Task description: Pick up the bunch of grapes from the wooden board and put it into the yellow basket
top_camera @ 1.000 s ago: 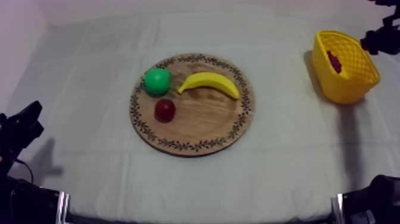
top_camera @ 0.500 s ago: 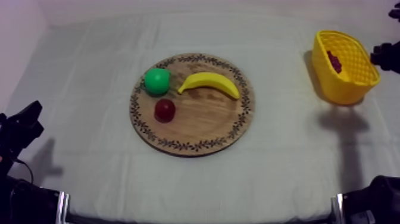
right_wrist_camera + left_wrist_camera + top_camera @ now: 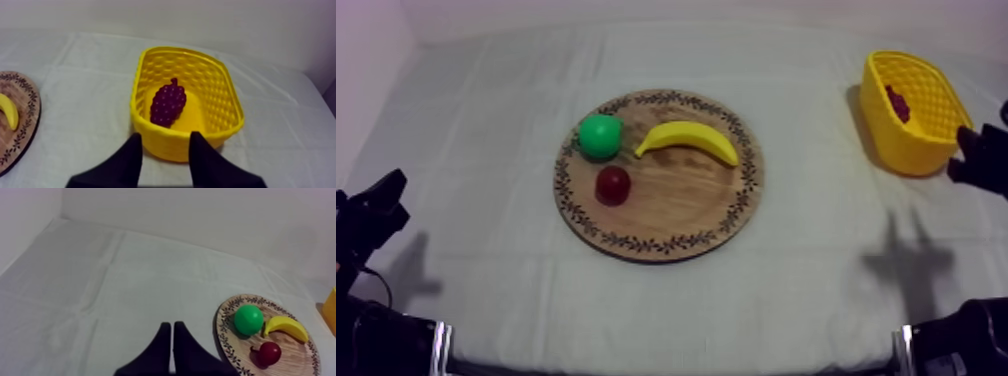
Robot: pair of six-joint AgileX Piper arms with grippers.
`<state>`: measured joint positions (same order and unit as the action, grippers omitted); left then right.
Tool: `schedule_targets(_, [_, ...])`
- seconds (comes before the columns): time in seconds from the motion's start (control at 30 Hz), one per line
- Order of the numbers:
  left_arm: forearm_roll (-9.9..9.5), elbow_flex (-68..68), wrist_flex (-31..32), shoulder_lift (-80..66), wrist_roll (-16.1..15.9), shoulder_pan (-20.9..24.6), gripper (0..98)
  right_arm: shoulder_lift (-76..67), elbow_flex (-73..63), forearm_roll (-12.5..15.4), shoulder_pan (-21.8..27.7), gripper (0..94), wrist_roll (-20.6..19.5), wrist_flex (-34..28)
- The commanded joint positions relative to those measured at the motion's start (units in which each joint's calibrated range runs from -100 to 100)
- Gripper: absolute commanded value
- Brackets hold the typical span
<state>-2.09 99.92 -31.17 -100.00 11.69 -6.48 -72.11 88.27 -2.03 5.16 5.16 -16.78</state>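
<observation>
Grey-white cloth [image 3: 486, 250] over the table: matt, soft weave, faint creases and fold lines.

Round wooden board with patterned rim [image 3: 676, 212]: warm brown, grain streaks visible, low satin sheen; the rim pattern is dark and flat.

Yellow lattice basket [image 3: 220, 95]: plastic look, ribbed woven-style wall, slight gloss.

Dark purple bunch of grapes [image 3: 168, 103]: bumpy surface, tiny light specks.

Yellow toy banana [image 3: 688, 140]: smooth, dull shine.

Green round toy fruit [image 3: 600, 135]: smooth, even colour.

Small red fruit [image 3: 270, 352]: smooth, glossy highlight.

Left gripper [image 3: 171, 326] and right gripper [image 3: 165, 136]: matt black, smooth.
</observation>
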Motion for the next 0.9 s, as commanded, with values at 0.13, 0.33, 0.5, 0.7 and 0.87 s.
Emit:
schedule_targets(0.13, [-0.03,0.0,0.0,0.0,0.0,0.0,0.1,-11.2,5.6,0.8,-0.9,22.8,-0.1,-2.3])
schedule_targets(0.33, [-0.03,0.0,0.0,0.0,0.0,0.0,0.1,-17.5,9.0,1.8,-1.8,13.6,0.0,-4.8])
schedule_targets(0.5, [-0.03,0.0,0.0,0.0,0.0,0.0,0.1,-21.9,10.6,2.3,-2.2,3.9,-0.7,-6.9])
schedule_targets(0.7, [-0.03,0.0,0.0,0.0,0.0,0.0,0.1,-23.4,11.2,3.1,-2.3,0.8,-2.5,-8.8])
schedule_targets(0.87, [-0.03,0.0,0.0,0.0,0.0,0.0,0.1,-23.6,11.3,4.3,-2.8,0.5,-3.0,-11.4])
